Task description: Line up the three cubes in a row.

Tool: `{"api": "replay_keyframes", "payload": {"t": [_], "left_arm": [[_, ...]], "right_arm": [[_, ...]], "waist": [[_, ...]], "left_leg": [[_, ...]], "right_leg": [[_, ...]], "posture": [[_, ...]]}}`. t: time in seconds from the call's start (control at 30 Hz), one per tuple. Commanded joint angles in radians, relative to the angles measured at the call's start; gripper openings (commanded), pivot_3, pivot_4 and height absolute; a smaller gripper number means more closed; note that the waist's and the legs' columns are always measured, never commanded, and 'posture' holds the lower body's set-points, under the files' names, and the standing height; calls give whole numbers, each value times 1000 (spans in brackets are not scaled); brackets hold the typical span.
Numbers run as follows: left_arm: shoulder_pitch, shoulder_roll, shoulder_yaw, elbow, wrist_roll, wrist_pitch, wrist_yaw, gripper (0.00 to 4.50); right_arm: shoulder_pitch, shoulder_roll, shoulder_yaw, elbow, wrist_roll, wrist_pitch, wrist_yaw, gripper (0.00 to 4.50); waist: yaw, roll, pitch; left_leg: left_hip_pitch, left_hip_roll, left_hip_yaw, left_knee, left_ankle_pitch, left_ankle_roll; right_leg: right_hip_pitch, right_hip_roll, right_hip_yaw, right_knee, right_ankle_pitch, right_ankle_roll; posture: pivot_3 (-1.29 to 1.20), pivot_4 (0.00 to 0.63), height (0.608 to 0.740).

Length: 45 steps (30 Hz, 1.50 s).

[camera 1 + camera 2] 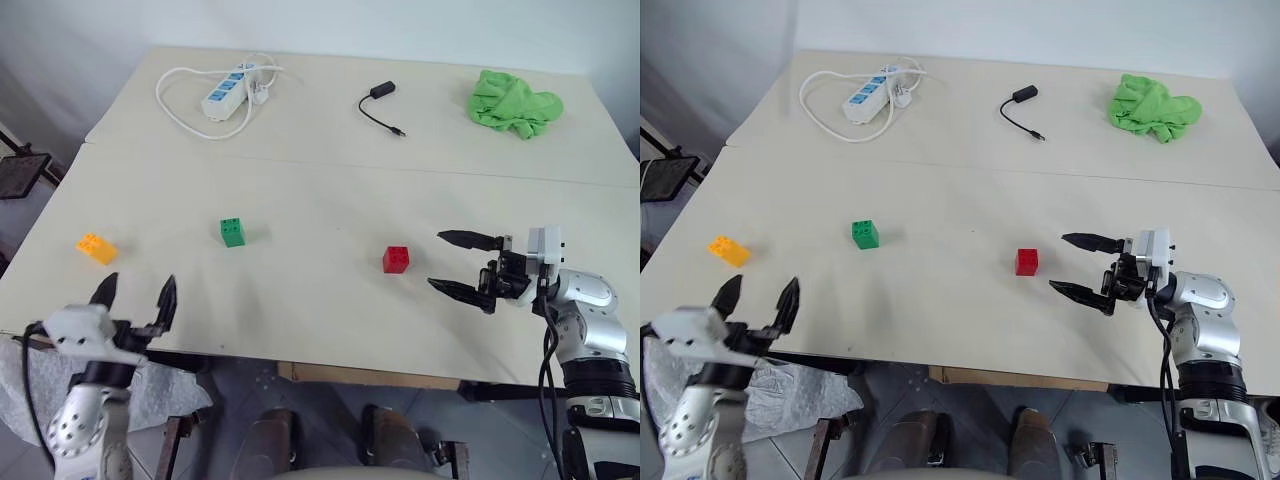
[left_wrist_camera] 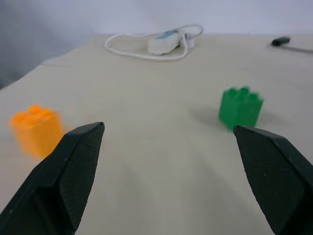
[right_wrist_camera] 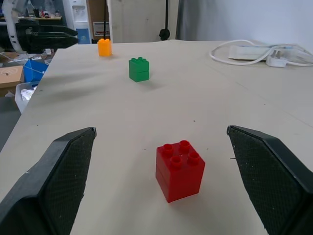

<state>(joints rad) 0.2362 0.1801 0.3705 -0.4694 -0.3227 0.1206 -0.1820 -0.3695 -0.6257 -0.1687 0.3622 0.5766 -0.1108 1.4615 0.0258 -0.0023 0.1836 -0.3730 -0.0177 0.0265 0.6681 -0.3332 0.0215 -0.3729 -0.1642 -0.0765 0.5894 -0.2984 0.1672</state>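
On the pale desk [image 1: 330,200] the orange-yellow cube [image 1: 96,247], green cube [image 1: 233,231] and red cube [image 1: 396,259] sit well apart, the left gripper [image 1: 135,294] and right gripper [image 1: 452,262] both empty, jaws spread wide.

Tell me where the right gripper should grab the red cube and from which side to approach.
Grip the red cube across its two flat side walls, low on the body beneath the studs. It sits upright and clear of the other bricks, directly ahead of the open right gripper, which points level at it. Probably best to slide straight in from the robot's right, a finger on each side, then close.
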Motion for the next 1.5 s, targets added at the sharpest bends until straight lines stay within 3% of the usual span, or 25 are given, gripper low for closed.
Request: {"api": "replay_keyframes", "payload": {"t": [0.03,0.17,0.37,0.53,0.7,0.87,1.13,1.23,1.5], "left_arm": [[-54,6,-57,-66,33,138,82,4500],[-152,-9,-96,-64,65,297,184,4500],[-114,1,-56,-42,44,232,139,4500],[-142,15,-119,-19,62,211,88,4500],[-238,-31,-247,53,149,229,143,4500],[-391,-98,-227,144,181,282,266,4500],[-447,-100,-269,227,233,292,268,4500],[-433,-111,-266,213,224,315,271,3945],[-438,-95,-276,243,213,280,209,1532]], "right_arm": [[4,-18,-21,-57,10,25,-6,4492],[2,-18,-17,-92,14,62,-14,4492],[6,-11,-14,-138,16,99,-26,4492],[14,-10,-12,-155,16,120,-25,4492],[20,-5,-11,-172,15,133,-35,4492],[33,-5,-12,-201,18,149,-46,4492],[47,-10,-25,-208,15,143,-53,4492],[50,-3,-25,-204,13,134,-58,4500],[73,17,-16,-195,5,101,-65,4500]], "waist": [[-1,0,0],[-5,0,0],[-5,0,0],[4,0,0],[3,0,0],[-1,0,0],[0,0,0],[1,0,0],[1,0,0]], "left_leg": [[0,0,0,0,0,0],[0,0,1,0,0,0],[0,1,1,0,0,0],[0,0,0,2,0,0],[-1,-1,-1,3,0,0],[-1,-3,-1,4,0,0],[-2,-3,0,5,0,0],[-2,-3,-1,6,0,0],[-2,-3,-1,6,-1,0]], "right_leg": [[0,0,0,0,0,0],[0,1,0,0,0,0],[0,2,0,-1,0,0],[1,1,0,-1,0,0],[2,1,0,-1,0,0],[1,2,-1,0,0,1],[1,2,-1,0,0,1],[1,2,-1,0,0,1],[1,2,-1,0,0,1]], "posture": [[0,150,740],[0,150,740],[0,150,740],[0,150,740],[0,150,740],[0,150,740],[0,150,740],[0,150,740],[0,150,740]]}}
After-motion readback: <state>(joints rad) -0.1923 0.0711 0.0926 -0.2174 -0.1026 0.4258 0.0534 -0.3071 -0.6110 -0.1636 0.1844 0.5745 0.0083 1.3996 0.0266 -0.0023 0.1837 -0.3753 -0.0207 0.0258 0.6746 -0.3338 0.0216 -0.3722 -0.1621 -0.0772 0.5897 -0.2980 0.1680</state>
